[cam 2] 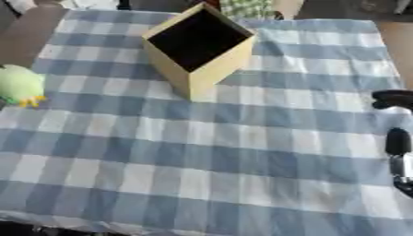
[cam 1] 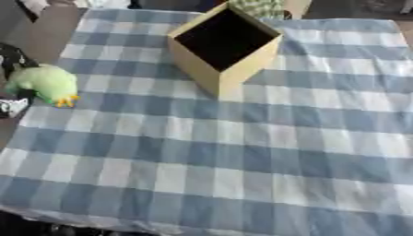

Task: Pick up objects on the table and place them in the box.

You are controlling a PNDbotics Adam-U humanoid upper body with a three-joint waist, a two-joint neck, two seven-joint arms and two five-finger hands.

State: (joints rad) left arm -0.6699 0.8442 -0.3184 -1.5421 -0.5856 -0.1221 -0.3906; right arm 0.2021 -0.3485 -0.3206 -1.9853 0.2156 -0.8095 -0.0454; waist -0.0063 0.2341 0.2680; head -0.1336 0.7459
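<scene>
Left eye view: tan square cardboard box, open-topped with a dark inside, stands far centre on the blue-and-white checked tablecloth. At the left edge, the black left hand grasps a green plush toy with yellow feet, well apart from the box.

Right eye view: right hand shows at the right edge over the cloth; whether clenched or released, cannot tell.
</scene>
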